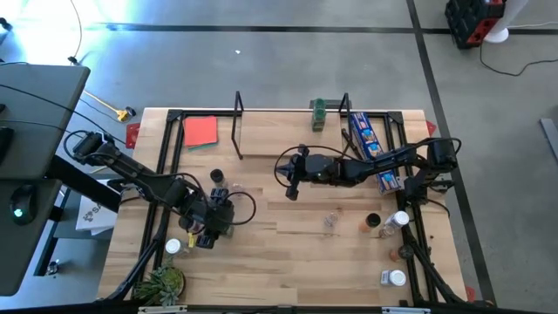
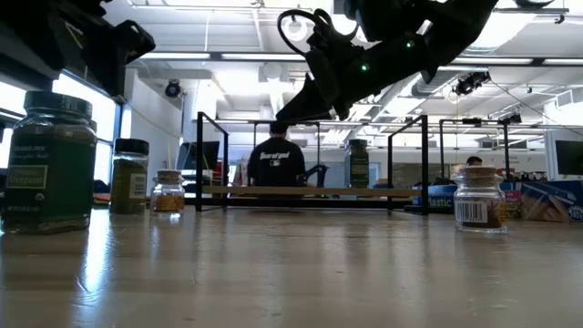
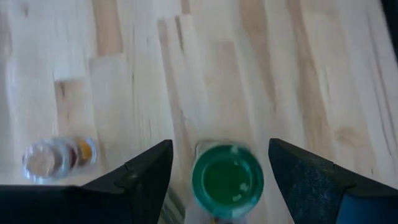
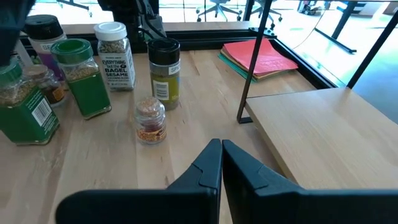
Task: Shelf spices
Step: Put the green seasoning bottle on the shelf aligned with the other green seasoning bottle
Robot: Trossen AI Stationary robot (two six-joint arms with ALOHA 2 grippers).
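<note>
Although one green jar already stands on the shelf, beyond the right gripper whose fingers are pressed together empty, most spices remain on the table, one green-capped jar between the left gripper's parted fingers, ungripped.

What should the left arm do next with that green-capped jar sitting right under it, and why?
Probably lower and close. The left gripper hovers with its jaws open on either side of the green-capped jar, not yet gripping it, and the shelf holds only one jar so far.
</note>
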